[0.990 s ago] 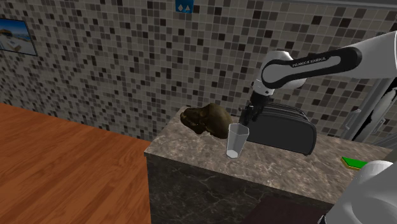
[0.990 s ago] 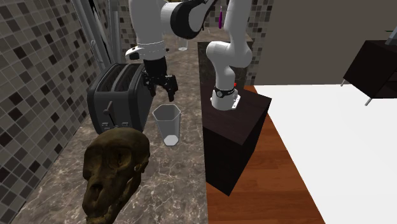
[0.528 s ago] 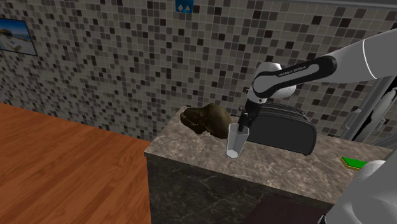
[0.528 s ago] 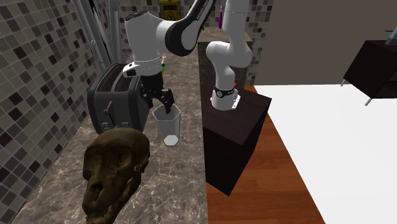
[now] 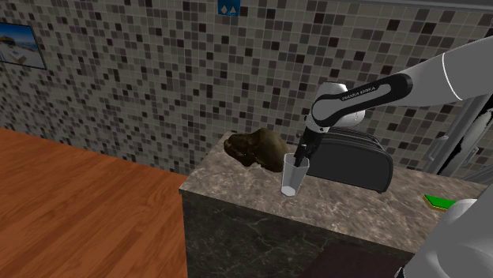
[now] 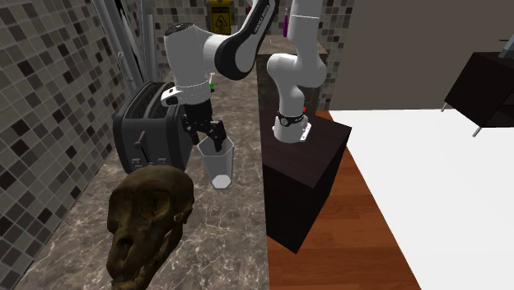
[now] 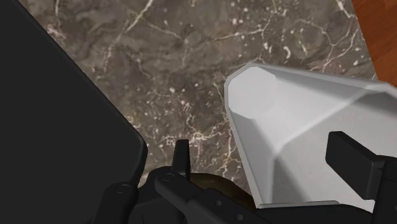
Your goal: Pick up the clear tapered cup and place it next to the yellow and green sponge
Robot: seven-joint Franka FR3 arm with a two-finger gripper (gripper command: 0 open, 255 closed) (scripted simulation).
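Hand (image 5: 299, 156) open, holding nothing; fingers (image 7: 182, 156) straddle one wall of the upright cup (image 5: 291, 182), evidently for a rim pinch.

A translucent grey tapered cup (image 5: 292, 180) stands upright on the marble counter (image 5: 237, 178), the green-yellow sponge (image 5: 439, 202) well apart.

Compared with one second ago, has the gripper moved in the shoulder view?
Yes. The gripper has come down beside the black toaster, slightly toward the shoulder view's left, to the rim of the clear cup.
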